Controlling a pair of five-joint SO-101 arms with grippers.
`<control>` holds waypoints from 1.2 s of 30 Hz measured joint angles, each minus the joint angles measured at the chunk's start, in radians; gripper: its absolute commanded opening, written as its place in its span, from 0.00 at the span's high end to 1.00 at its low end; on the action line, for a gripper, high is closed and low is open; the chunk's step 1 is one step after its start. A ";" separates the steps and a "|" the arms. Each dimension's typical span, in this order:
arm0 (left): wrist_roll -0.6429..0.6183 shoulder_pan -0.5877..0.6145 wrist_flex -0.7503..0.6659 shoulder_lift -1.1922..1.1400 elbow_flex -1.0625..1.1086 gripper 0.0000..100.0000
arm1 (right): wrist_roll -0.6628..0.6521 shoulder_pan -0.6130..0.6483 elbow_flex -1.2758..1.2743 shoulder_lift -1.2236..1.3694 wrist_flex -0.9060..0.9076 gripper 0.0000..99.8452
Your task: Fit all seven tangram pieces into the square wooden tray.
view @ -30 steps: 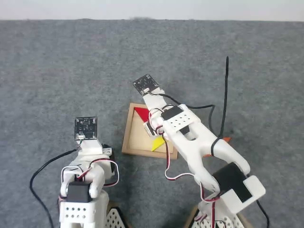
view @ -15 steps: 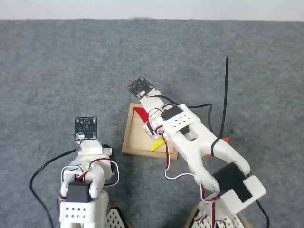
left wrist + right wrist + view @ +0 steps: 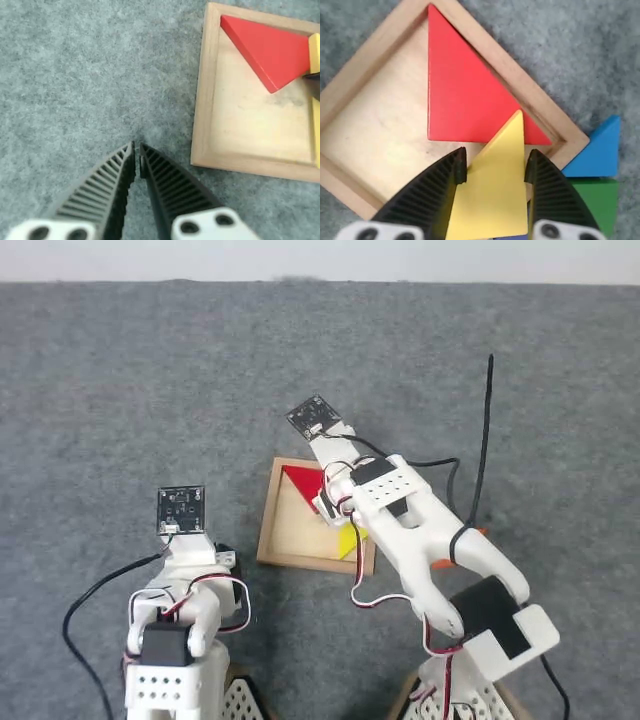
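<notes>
Grey carpet [image 3: 150, 370] lies open from nine to twelve o'clock of the tray [image 3: 290, 530]. Right claw [image 3: 495, 162], part open, grips the yellow triangle [image 3: 495, 200]; left claw [image 3: 136, 147] closed, empty.

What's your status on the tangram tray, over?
Right gripper shut on yellow triangle over tray. Left gripper shut, empty. Red triangle seated; blue piece, green piece outside.

Yellow triangle [image 3: 496, 207] in end effector [image 3: 495, 164]

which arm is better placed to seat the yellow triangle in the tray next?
Right. The right gripper holds the yellow triangle over the tray, next to the red triangle. The left gripper is shut and empty over the carpet beside the tray.
</notes>
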State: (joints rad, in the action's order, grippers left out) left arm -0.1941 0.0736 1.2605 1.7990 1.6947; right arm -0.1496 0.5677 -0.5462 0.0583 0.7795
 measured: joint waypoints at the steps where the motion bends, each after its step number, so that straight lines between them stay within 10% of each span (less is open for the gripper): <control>1: 0.000 0.000 0.000 0.000 0.000 0.99 | 0.000 -0.002 0.000 0.000 0.000 0.81; 36: 0.000 0.000 0.000 0.000 0.000 0.99 | 0.009 -0.080 -0.262 -0.413 0.071 0.87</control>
State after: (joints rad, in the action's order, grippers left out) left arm -0.1941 0.0736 1.2605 1.7990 1.6947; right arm -0.1404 0.4879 -0.8086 -0.3544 0.8500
